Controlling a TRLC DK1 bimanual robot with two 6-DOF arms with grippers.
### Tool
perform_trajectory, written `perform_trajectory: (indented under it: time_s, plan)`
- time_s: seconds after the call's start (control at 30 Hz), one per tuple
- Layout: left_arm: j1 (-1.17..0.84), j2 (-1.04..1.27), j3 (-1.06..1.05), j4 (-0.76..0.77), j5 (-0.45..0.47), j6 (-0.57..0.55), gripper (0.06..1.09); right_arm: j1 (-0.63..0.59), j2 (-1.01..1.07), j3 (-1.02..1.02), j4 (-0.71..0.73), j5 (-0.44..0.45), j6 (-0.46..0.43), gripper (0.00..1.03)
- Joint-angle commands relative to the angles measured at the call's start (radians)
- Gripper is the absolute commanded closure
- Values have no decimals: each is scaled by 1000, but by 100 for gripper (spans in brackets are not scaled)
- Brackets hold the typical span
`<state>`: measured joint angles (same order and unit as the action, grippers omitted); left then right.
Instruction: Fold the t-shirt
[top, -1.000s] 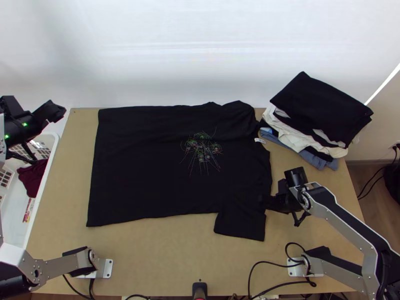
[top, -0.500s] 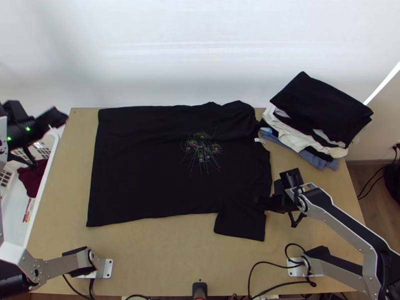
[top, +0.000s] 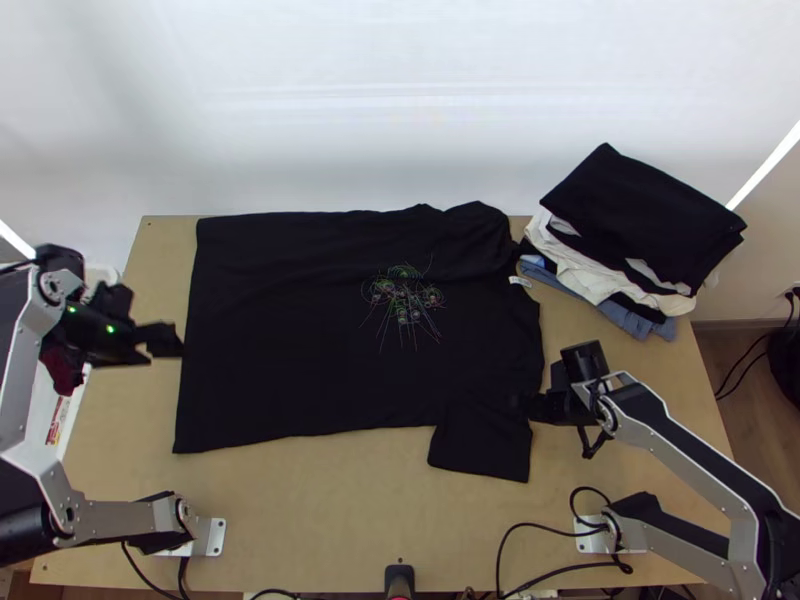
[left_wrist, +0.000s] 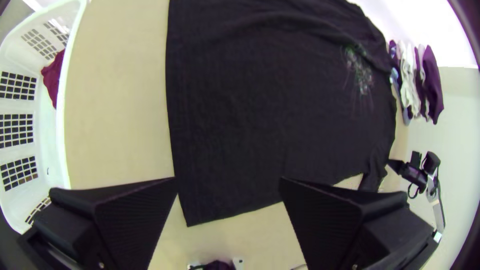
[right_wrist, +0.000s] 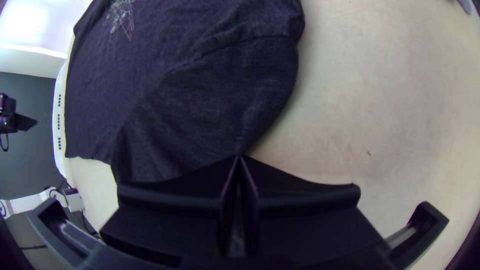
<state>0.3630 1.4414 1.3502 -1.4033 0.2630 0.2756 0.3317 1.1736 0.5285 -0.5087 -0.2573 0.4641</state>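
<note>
Beside the spread fingers of your left gripper, the black cotton t-shirt lies laid out, its long axis running from them toward your right gripper. Your right gripper's fingers are pressed together, seemingly pinching the sleeve's outer edge. What your next move turns on is the loose near hem corner: it sits baseward of your left fingers, the nearer pair, so bring them back and down.

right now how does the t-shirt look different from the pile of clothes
The t-shirt lies spread mostly flat; the pile of clothes is folded and stacked. The t-shirt is black with a fine-lined print; the pile mixes black, white and blue. Both include black fabric.
</note>
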Motion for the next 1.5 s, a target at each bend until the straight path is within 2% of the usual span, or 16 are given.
perform_trajectory:
  time_s: [0.0, 0.03, 0.13, 0.5, 0.6, 0.93, 1.0, 1.1, 1.37, 1.47]
  plan:
    - [-24, 13, -66, -48, -77, 50, 11, -8, -19, -27, 4, 7, 15, 100]
    - [-42, 14, -100, -46, -139, 50, 11, -13, -19, -27, 4, 7, 15, 100]
    - [-68, 14, -186, -51, -231, 51, 11, -13, -17, -28, 6, 10, 16, 100]
    - [-107, 10, -385, 30, -238, 59, 10, -19, -11, -32, 22, 13, 16, 100]
    - [-116, 13, -438, 72, -304, 60, 10, -25, -11, -30, 22, 13, 13, 100]
    - [-98, 20, -526, 161, -364, 102, 11, -48, -9, -19, 41, 15, 8, 100]
    - [-84, 20, -539, 190, -367, 108, 22, -49, -9, -18, 41, 15, 10, 100]
    - [-75, 19, -554, 202, -367, 123, 57, -49, -11, -19, 41, 15, 10, 100]
    - [-68, 14, -574, 244, -364, 126, 59, -53, -19, -30, 41, 15, 11, 100]
    - [-70, 14, -579, 276, -355, 126, 77, -53, -25, -32, 41, 15, 11, 100]
